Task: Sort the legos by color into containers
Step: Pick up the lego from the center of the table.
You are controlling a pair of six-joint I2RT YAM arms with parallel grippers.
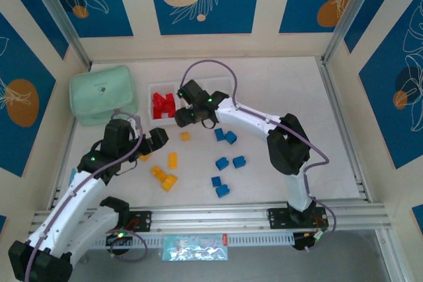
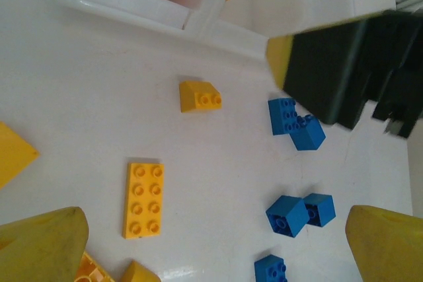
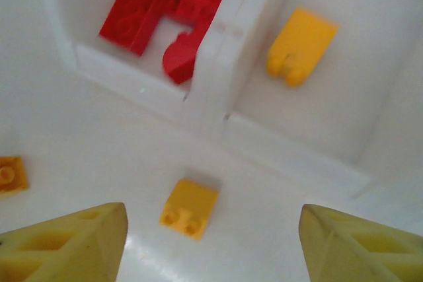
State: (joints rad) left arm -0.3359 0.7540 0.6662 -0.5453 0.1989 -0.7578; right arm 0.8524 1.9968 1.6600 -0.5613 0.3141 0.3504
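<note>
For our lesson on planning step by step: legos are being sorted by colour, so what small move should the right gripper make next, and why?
Probably lower the right gripper onto the small yellow brick and close. Its jaws stand open and empty, that brick lies on the table between them, just outside the tray, and another yellow lego already lies in the middle compartment.

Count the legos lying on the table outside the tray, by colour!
Blue legos: 6
Yellow legos: 5, one partly hidden
Red legos: 0, all in the tray
Total: 11
</note>
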